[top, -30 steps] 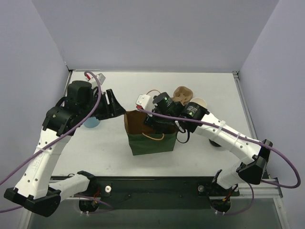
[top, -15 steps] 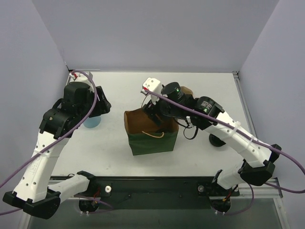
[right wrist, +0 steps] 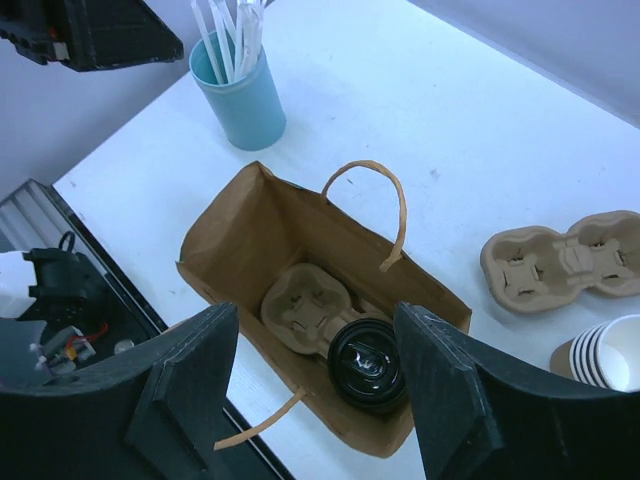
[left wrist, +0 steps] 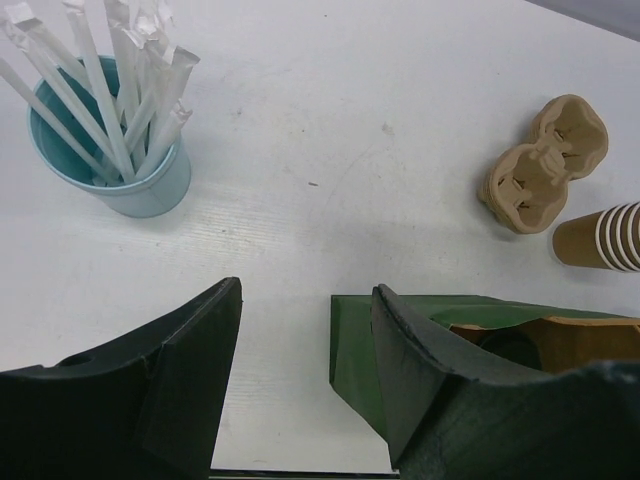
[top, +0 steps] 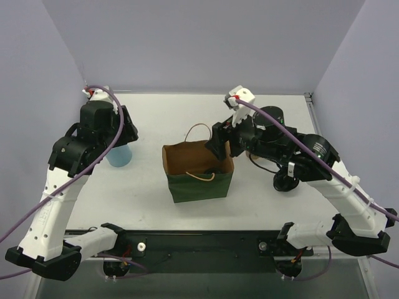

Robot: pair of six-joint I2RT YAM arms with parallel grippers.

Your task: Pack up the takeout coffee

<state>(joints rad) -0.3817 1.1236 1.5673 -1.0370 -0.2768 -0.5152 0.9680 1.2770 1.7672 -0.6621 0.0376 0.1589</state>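
The takeout coffee [right wrist: 367,363] shows only its round black lid. It stands in a moulded pulp carrier [right wrist: 303,306] inside the open paper bag [right wrist: 230,225], green outside and brown inside. In the top view the bag [top: 199,184] stands at the table's middle. My right gripper [right wrist: 315,312] is open and empty, held high above the bag; in the top view the right gripper [top: 219,141] is over the bag's back right corner. My left gripper [left wrist: 305,292] is open and empty, left of the bag [left wrist: 352,350]; in the top view the left gripper [top: 129,129] is apart from the bag.
A blue cup of wrapped straws [left wrist: 135,175] stands at the left [top: 118,156]. A second pulp carrier [right wrist: 565,258] and a stack of unlidded tan cups [right wrist: 600,365] lie behind the bag on the right. A black object [top: 283,182] sits partly under my right arm.
My right gripper has risen out of the bag and drawn back to the right, empty. My left gripper has pulled back left, away from the bag's edge.
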